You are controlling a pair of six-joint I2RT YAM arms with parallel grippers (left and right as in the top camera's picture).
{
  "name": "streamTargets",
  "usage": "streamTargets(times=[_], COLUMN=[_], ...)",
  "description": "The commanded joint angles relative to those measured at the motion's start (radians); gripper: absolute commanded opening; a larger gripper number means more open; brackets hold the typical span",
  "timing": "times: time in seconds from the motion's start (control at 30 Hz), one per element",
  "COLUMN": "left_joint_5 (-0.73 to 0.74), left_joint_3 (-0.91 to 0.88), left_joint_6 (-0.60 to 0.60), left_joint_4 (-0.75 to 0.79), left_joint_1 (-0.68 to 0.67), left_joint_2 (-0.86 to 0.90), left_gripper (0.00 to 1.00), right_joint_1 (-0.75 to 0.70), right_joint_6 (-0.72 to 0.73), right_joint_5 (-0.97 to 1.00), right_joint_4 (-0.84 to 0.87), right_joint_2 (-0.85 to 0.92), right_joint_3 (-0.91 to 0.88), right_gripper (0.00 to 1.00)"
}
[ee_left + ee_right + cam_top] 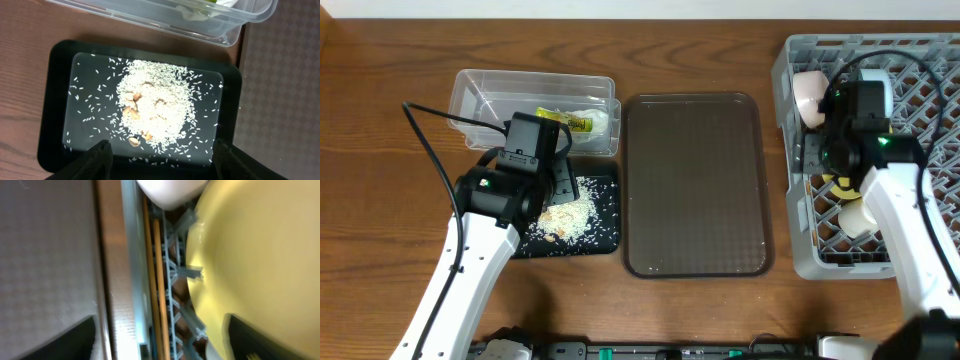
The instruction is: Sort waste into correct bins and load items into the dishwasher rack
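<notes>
The shallow black tray (57, 100) holds a pile of white rice scraps (155, 105) with a few tan bits. My left gripper (162, 162) hangs open and empty over its far part; it shows overhead too (552, 185). The clear tub (480, 90) behind it holds the green-and-orange wrapper (565, 122) and the white tissue (597, 120). My right gripper (162, 345) is open and empty over the left side of the grey rack (800, 255). Below it are the yellow plate (260, 255) on edge and the chopsticks (155, 280) along the rack wall. A white bowl (808, 95) and a white cup (855, 218) sit in the rack.
The brown serving tray (695, 185) lies bare between the black tray and the rack. Its edge shows in the right wrist view (45, 245) and in the left wrist view (280, 100). The left arm's cable (430, 130) loops over the table at the left.
</notes>
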Motion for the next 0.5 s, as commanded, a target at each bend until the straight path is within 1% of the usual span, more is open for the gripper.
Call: streamTargets(times=[0.0, 0.1, 0.2, 0.23, 0.27, 0.37, 0.4, 0.47], left_joint_5=[-0.013, -0.013, -0.013, -0.012, -0.012, -0.011, -0.012, -0.012], left_joint_3=[0.005, 0.005, 0.005, 0.003, -0.002, -0.042, -0.066, -0.124], left_joint_6=[0.006, 0.032, 0.033, 0.033, 0.035, 0.102, 0.137, 0.156], left_joint_4=[-0.003, -0.004, -0.028, -0.036, -0.039, -0.026, -0.014, 0.017], left_joint_1=[0.005, 0.005, 0.005, 0.005, 0.005, -0.011, -0.027, -0.06], left_joint_2=[0.006, 0.006, -0.007, -0.018, -0.032, -0.123, -0.177, -0.299], left_gripper=[0.67, 0.67, 0.67, 0.67, 0.67, 0.67, 0.67, 0.67], right_joint_1=[-0.003, -0.003, -0.01, -0.01, -0.01, -0.009, -0.01, -0.01], right_joint_6=[0.005, -0.029, 0.041, 0.05, 0.05, 0.049, 0.049, 0.049], right_joint_5=[-0.105, -0.145, -0.138, -0.138, -0.139, -0.142, -0.141, -0.14], right_joint_4=[0.033, 0.01, -0.054, -0.075, -0.092, -0.104, -0.098, -0.066], right_joint_2=[-0.095, -0.129, -0.158, -0.172, -0.188, -0.269, -0.312, -0.411], right_joint_3=[0.019, 0.019, 0.017, 0.014, 0.01, -0.031, -0.058, -0.131], right_gripper=[0.92, 0.92, 0.97, 0.99, 0.99, 0.99, 0.99, 0.99])
